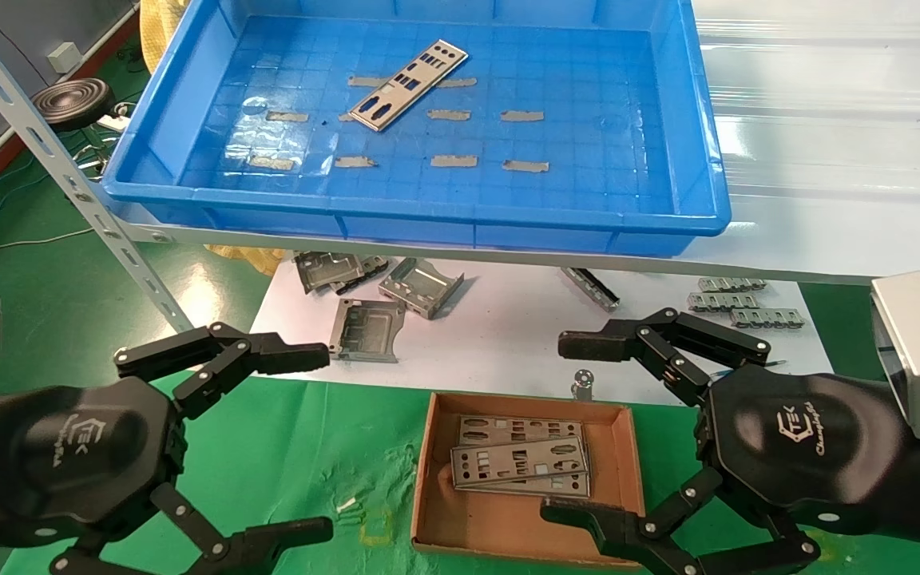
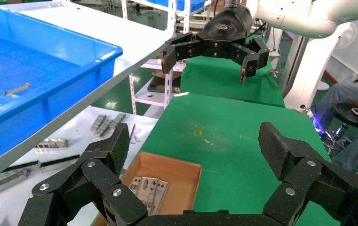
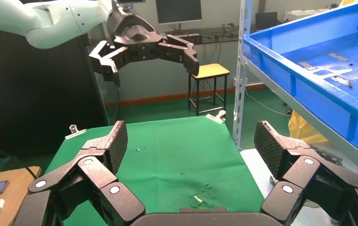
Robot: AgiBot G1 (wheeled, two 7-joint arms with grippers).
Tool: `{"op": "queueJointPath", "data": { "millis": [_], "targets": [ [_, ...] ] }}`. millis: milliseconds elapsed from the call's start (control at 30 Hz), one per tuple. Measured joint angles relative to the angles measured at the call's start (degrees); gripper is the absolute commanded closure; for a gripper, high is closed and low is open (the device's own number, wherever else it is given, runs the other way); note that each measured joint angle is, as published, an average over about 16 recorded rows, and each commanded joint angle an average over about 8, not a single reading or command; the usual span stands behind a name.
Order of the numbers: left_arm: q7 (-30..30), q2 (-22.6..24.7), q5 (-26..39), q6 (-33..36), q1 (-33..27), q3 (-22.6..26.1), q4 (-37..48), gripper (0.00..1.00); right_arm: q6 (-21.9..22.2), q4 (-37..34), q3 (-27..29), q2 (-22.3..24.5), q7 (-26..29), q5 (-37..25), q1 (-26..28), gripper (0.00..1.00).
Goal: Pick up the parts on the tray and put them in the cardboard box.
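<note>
You saw two matching black hands. The left hand (image 1: 324,439) and the right hand (image 1: 556,427) each had a glossy hexagonal palm housing printed with a white logo and script lettering. Each finger was built from black linkage bars pinned with silver screw heads, and ended in a pad (image 2: 118,143) with a fine knurled texture. Behind each palm sat a boxy silver-grey wrist block (image 1: 919,347). In the wrist views, the arms behind the hands wore smooth white shells (image 3: 35,21).

The right claw (image 3: 191,155) hangs wide open and empty above the green tabletop (image 3: 177,155); the left claw (image 3: 151,63), also spread, hovers above it too. Beside the tabletop, the blue tray (image 3: 308,80) sits raised on a shelf.
</note>
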Motion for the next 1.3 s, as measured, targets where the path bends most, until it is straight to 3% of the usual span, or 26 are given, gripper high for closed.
{"op": "queueJointPath", "data": {
  "millis": [367,633,1300],
  "targets": [
    [0.0,0.0,0.0,0.0,0.0,0.0,0.0,0.0,0.0,0.0,0.0,0.0,0.0,0.0,0.0,0.03],
    [0.0,0.0,0.0,0.0,0.0,0.0,0.0,0.0,0.0,0.0,0.0,0.0,0.0,0.0,0.0,1.0],
    [0.0,0.0,0.0,0.0,0.0,0.0,0.0,0.0,0.0,0.0,0.0,0.0,0.0,0.0,0.0,1.0]
  ]
}}
